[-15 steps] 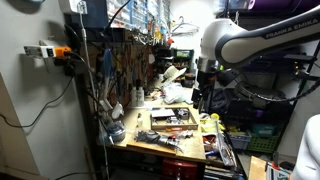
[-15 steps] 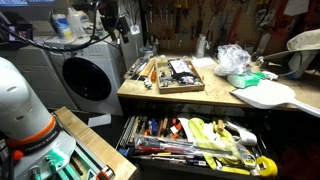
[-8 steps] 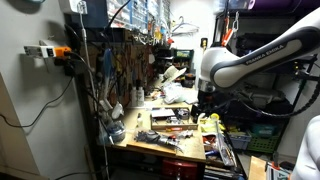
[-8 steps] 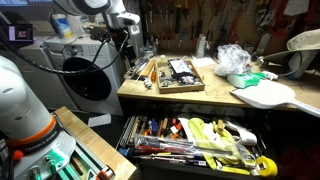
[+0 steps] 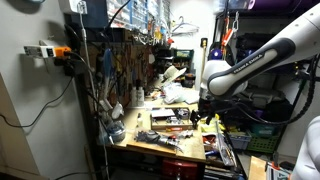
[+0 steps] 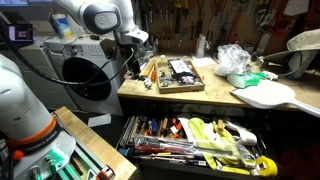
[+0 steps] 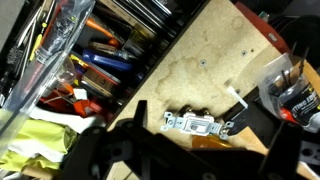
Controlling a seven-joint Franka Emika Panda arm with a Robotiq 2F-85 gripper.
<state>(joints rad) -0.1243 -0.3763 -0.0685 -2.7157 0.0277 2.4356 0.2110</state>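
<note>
Where the plywood bench top (image 7: 195, 65) lies bare, a small metal switch plate (image 7: 195, 123) rests flat near its front edge, with nothing else touching it that I can make out. Just over it hangs the gripper (image 7: 190, 152), its dark fingers (image 7: 100, 150) spread wide, nothing between them, clear of the plate. It is blurred in the wrist view, but the gap is plain enough. Beside the plate, further along the top, sits a shallow wooden tray (image 6: 160, 87) filled with small hardware. Below the bench edge an open drawer (image 6: 150, 155) is crammed with hand tools in red, orange and yellow handles. In an exterior view the white arm (image 6: 100, 15) reaches over the bench's end, beside a front-loading machine (image 6: 85, 75) — a crumpled plastic bag (image 6: 232, 58) lies well apart at the back.
</note>
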